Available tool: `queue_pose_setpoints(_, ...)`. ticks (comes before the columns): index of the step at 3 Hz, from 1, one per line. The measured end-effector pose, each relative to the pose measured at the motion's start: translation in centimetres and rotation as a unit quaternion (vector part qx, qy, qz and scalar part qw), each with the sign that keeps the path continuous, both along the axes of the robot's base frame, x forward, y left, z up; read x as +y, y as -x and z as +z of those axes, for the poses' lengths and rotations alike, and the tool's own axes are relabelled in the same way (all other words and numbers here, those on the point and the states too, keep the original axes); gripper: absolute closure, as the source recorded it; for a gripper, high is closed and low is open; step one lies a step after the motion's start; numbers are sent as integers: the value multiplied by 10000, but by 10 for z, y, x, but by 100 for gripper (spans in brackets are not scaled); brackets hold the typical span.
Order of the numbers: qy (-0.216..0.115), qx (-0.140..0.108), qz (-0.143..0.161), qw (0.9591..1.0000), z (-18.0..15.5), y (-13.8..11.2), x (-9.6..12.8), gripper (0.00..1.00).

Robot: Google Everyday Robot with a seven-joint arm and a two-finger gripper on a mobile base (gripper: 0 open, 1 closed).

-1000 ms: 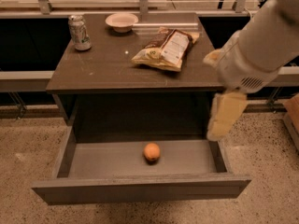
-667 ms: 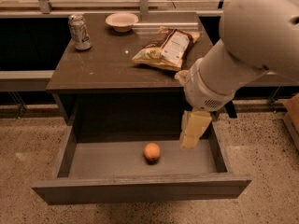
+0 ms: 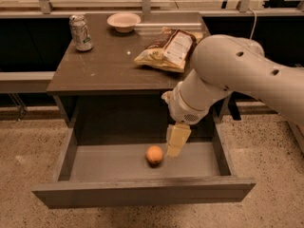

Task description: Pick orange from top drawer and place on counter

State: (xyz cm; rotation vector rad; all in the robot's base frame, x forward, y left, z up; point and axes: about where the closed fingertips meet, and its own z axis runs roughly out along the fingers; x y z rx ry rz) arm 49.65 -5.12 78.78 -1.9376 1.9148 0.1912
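The orange (image 3: 154, 154) lies on the floor of the open top drawer (image 3: 142, 194), near its middle. My gripper (image 3: 176, 143) hangs down inside the drawer, just right of the orange and very close to it, holding nothing. My white arm (image 3: 237, 75) reaches in from the right, over the right front corner of the counter (image 3: 107, 65). The dark brown counter sits above the drawer.
On the counter stand a soda can (image 3: 81, 32) at the back left, a pale bowl (image 3: 124, 22) at the back middle and a chip bag (image 3: 170, 51) at the right. Speckled floor (image 3: 28, 146) surrounds the cabinet. A railing runs behind.
My arm has swung left and down. The gripper has moved from the drawer's right side to just beside the orange. The orange has not moved.
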Motion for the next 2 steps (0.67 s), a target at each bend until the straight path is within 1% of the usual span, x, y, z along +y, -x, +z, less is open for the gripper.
queue_pose_setpoints(1, 22, 205, -8, 9998, -29, -11, 4, 18)
queue_pose_setpoints(2, -63, 379, 84, 9992, -59, -10, 20, 35)
